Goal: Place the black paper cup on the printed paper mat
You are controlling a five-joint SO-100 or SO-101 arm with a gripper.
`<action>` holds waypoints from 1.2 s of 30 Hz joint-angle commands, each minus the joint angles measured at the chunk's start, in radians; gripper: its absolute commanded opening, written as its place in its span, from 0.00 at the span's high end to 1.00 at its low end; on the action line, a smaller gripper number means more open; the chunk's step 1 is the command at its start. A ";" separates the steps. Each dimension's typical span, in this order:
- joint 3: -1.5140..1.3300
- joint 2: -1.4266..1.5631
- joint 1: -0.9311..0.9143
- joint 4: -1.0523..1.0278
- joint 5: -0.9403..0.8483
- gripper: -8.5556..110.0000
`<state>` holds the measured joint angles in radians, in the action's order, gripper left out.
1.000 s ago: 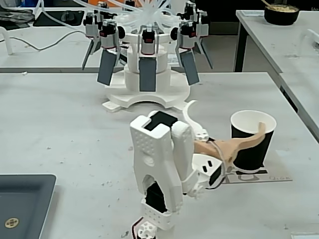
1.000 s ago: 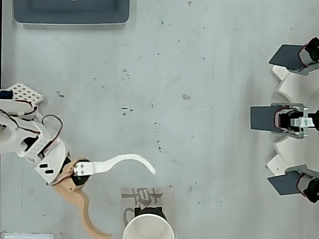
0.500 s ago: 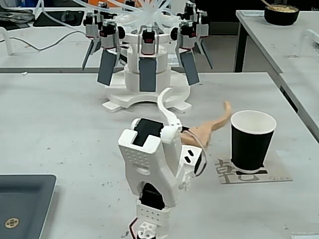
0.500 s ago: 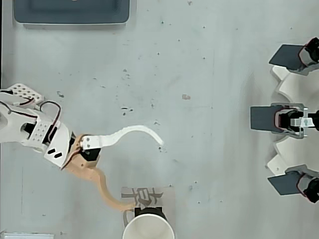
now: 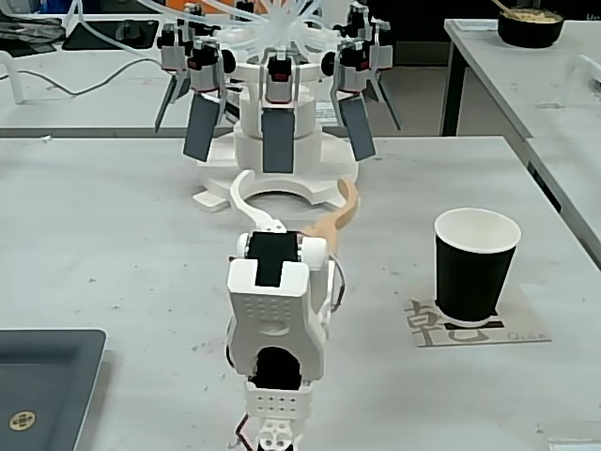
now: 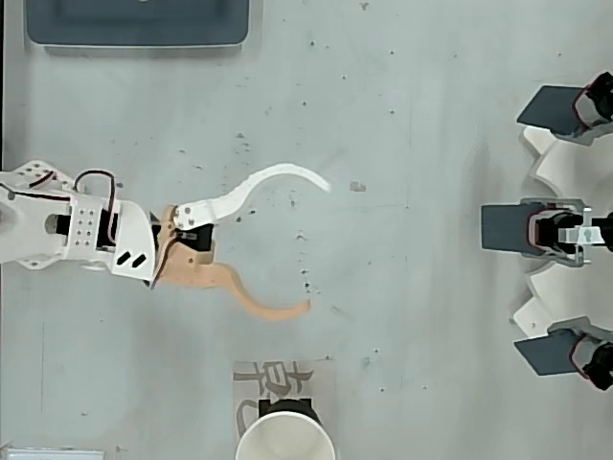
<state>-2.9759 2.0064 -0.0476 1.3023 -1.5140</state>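
Observation:
The black paper cup (image 5: 476, 268) stands upright on the printed paper mat (image 5: 522, 329) at the right of the table in the fixed view, its white inside showing. Seen from overhead, the cup (image 6: 285, 436) is at the bottom edge, covering the lower part of the mat (image 6: 278, 378). My gripper (image 5: 299, 180) is open and holds nothing, with one curved white finger and one tan finger spread wide. In the overhead view the gripper (image 6: 318, 246) is well apart from the cup, up and to the left of the mat.
A dark grey tray (image 5: 47, 385) lies at the near left corner, and at the top left from overhead (image 6: 139, 24). A white stand carrying several small grippers (image 5: 277, 141) fills the far middle of the table (image 6: 565, 230). A dark bowl (image 5: 531, 23) sits on another table.

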 commanded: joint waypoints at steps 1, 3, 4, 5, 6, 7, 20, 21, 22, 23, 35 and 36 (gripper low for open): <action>0.107 -0.041 0.017 -0.035 -0.009 0.65; 0.172 -0.083 0.031 -0.060 -0.006 0.65; 0.202 -0.101 0.038 -0.074 -0.006 0.65; 0.235 -0.121 0.049 -0.091 -0.005 0.66; 0.265 -0.141 0.057 -0.104 -0.005 0.66; 0.296 -0.164 0.063 -0.115 -0.006 0.66; 0.724 -0.499 0.080 -0.176 -0.008 0.69; 0.750 -0.514 0.080 -0.189 -0.008 0.69; 0.778 -0.529 0.080 -0.199 -0.008 0.69; 0.801 -0.545 0.080 -0.210 -0.008 0.69; 0.977 -0.687 0.080 -0.244 -0.015 0.72; 0.994 -0.696 0.081 -0.250 -0.015 0.72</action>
<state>-2.0525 1.3054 0.0230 1.0630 -1.5202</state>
